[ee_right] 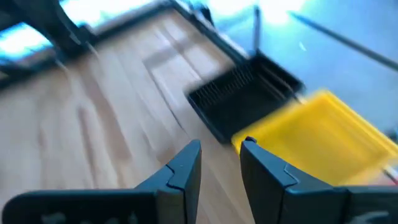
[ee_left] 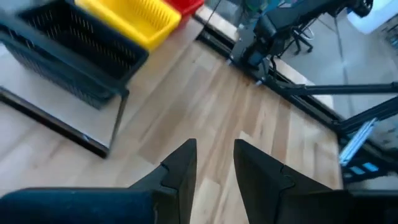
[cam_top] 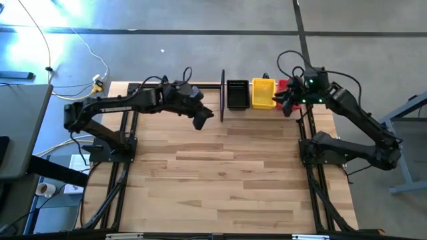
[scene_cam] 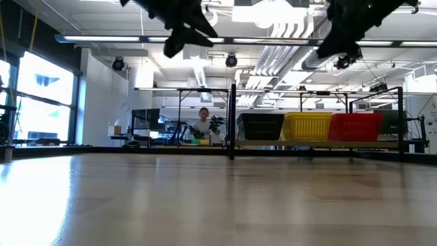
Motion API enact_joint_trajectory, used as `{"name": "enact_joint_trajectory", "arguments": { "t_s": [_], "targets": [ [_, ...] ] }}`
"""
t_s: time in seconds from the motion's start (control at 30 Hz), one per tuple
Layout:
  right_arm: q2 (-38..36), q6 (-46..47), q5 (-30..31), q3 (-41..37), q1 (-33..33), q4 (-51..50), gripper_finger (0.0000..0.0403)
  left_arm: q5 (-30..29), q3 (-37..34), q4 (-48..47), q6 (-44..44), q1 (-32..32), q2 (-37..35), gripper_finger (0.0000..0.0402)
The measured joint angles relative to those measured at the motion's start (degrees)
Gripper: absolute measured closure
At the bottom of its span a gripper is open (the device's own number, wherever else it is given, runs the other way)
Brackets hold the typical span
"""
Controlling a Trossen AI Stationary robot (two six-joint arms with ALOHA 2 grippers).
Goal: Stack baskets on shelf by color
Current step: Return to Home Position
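left fingers (ee_left: 181, 167) – hanging over tabletop (cam_top: 220, 173), a little apart | right fingers (ee_right: 186, 165) – hanging above red basket (scene_cam: 355, 126), a little apart | black basket (scene_cam: 259, 126), yellow basket (scene_cam: 307, 126) sitting beside it on shelf (scene_cam: 232, 123)

A person (scene_cam: 203, 121) shows far beyond the wooden table (cam_top: 220, 173).

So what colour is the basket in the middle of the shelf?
Yellow; the middle basket shows best in the low view.

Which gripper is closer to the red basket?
Right. The right gripper hovers beside the red basket; the left gripper hangs over the tabletop, short of the shelf.
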Motion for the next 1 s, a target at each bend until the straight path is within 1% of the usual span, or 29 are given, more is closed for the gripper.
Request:
{"name": "enact_joint_trajectory", "arguments": {
  "t_s": [0.13,0.2,0.37,0.5,0.63,0.7,0.83,1.0],
  "targets": [
    [-1.57,7.16,0.33,0.0,5.91,7.05,0.0305,-3.68,-2.83,0.02,3.46,-2.99,-4.09,0.0305],
    [-1.6,10.21,1.69,0.0,9.19,9.9,0.0305,-4.02,-5.32,0.01,3.75,-4.47,-6.48,0.0305],
    [-1.01,15.7,9.58,-0.02,17.4,14.9,0.0305,-4.09,-13.34,3.86,4.36,-8.31,-14.59,0.0305],
    [-1.01,19.31,16.93,-0.04,23.14,18.35,0.0305,-4.07,-21.76,9.98,4.46,-10.72,-21.77,0.0305],
    [-1.0,23.19,22.0,-0.04,27.67,19.74,0.0304,-4.91,-30.31,15.24,4.3,-12.92,-28.52,0.0305],
    [-1.02,24.95,23.21,-0.04,29.55,20.2,0.0304,-5.56,-34.13,16.48,4.0,-13.92,-31.44,0.0305],
    [-1.1,29.85,23.46,-0.07,32.59,20.91,0.0304,-8.02,-40.54,17.74,4.24,-16.21,-37.57,0.0305],
    [-1.1,33.99,23.2,-0.09,35.75,22.59,0.0304,-8.15,-47.15,21.66,4.29,-18.93,-44.95,0.0305]
  ]
}}
